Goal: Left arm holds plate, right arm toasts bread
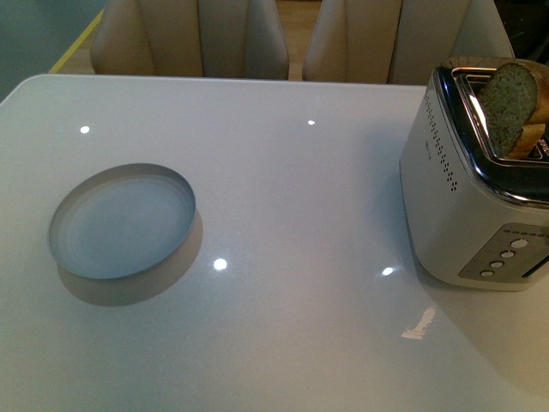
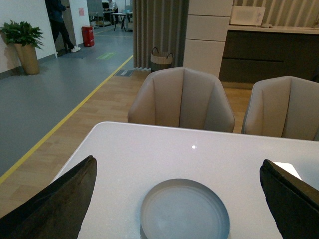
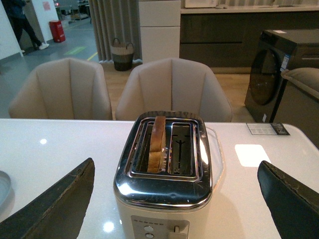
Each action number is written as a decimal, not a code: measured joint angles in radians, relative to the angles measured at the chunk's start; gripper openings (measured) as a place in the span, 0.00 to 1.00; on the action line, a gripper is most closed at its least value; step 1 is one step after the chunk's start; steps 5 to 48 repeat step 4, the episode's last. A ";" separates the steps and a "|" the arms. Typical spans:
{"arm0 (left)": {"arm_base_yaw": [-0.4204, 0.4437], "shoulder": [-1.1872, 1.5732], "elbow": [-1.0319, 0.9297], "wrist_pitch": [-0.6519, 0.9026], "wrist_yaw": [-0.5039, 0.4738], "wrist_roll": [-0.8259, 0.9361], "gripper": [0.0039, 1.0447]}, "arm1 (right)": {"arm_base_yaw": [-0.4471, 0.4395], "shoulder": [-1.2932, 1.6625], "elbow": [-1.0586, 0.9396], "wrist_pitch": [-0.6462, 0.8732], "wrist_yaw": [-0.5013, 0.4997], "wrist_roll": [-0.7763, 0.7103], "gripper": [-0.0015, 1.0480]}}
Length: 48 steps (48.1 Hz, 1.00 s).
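You have the white table filling nearly the whole front view, with two beige chairs along the top edge of the frame. At the right edge sits the toaster, a pale body with a chrome top, its row of buttons facing the lower right corner.

The plate lies flat at the left of the frame, well apart from the toaster, with nothing on it. In the left wrist view you see the same plate low in the centre of the picture, lying between the two dark fingers of the left gripper, which stand wide apart and touch nothing.

The bread stands on edge in the toaster, its rounded top poking up out of a slot in the upper right of the front view. From the right wrist view, the bread sits in the slot nearer the left of that picture, its long axis running along the slot. The right gripper is held level, back from the toaster, with fingers spread wide, holding nothing.
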<state>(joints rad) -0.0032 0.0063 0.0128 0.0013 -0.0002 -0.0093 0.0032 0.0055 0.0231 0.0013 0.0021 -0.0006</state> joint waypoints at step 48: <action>0.000 0.000 0.000 0.000 0.000 0.000 0.93 | 0.000 0.000 0.000 0.000 0.000 0.000 0.91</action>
